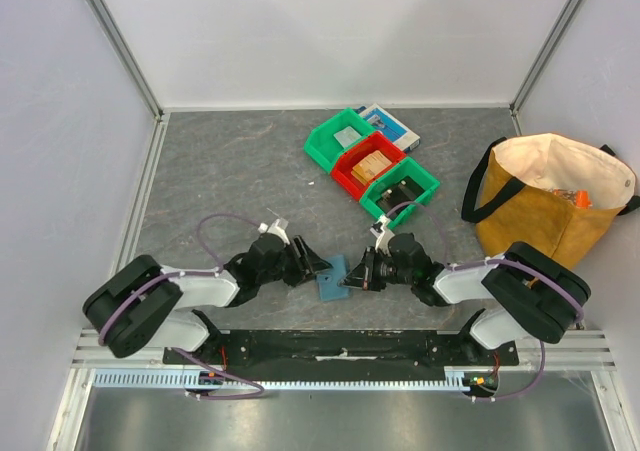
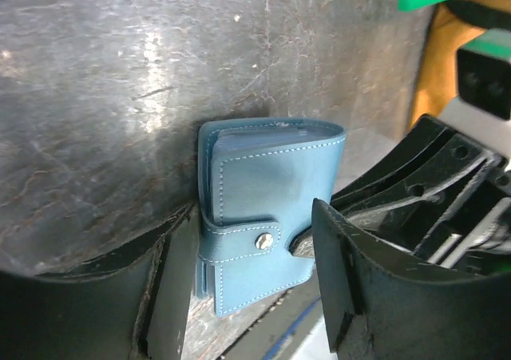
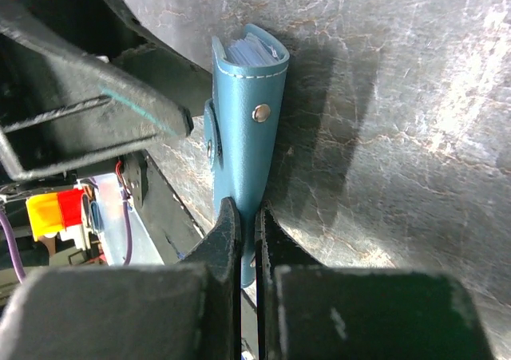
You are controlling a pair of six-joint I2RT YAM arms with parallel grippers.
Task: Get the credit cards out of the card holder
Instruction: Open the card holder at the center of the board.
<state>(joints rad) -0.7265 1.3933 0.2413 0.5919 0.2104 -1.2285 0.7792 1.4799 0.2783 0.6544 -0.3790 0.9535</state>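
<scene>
Two arms, one wallet: a slate-blue card holder (image 1: 330, 277) stands on edge on the bench (image 1: 230, 181) between the robot's arms. It is pinched along one thin edge by the right end effector (image 3: 247, 210), whose jaws are clamped tight on it. The left end effector (image 2: 254, 212) is spread open, one finger to each side of the holder; whether either finger touches it cannot be told. The holder is folded shut, its strap (image 2: 239, 244) fastened across the free edge by a metal snap (image 2: 265, 239). No card is out: only pale edges (image 3: 254, 50) show in the end of the fold farthest from the right arm, and they may be cards or pocket leaves.

The holder's long axis runs straight out from the right fingertips, away from that arm, so the right wrist view sees it nearly edge-on. Its broad snap face is turned to the left arm, and the strap lies low between the left jaws. That seems to make the left arm the better placed for the likely next step, undoing the snap, while the right one steadies the holder from the other side. In the left wrist view the right tip sits just beside the strap's end, so room there looks tight
</scene>
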